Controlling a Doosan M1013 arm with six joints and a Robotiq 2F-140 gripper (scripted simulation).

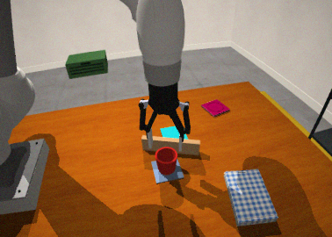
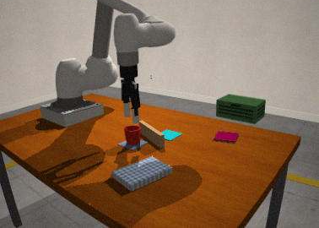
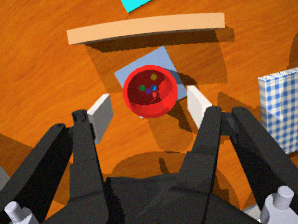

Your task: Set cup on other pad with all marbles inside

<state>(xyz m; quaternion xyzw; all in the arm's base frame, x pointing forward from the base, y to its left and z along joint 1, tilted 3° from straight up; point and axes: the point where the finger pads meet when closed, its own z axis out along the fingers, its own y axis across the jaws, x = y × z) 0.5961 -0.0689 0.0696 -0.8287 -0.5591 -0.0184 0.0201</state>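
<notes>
A red cup (image 1: 166, 160) stands upright on a grey-blue pad (image 1: 167, 170) on the orange table. It also shows in the exterior view (image 2: 132, 135) and in the wrist view (image 3: 150, 91), where small coloured marbles lie in its bottom. A wooden rail (image 1: 170, 145) lies just behind it, and a cyan pad (image 1: 173, 132) lies beyond the rail. My gripper (image 1: 166, 140) is open and empty, a little above the cup, with one fingertip on each side of it in the wrist view (image 3: 149, 111).
A blue checked box (image 1: 249, 197) lies at the front right. A magenta flat object (image 1: 215, 107) lies at the back right. A green crate (image 1: 86, 63) stands on the floor behind the table. The arm's base (image 1: 18, 176) is at the left.
</notes>
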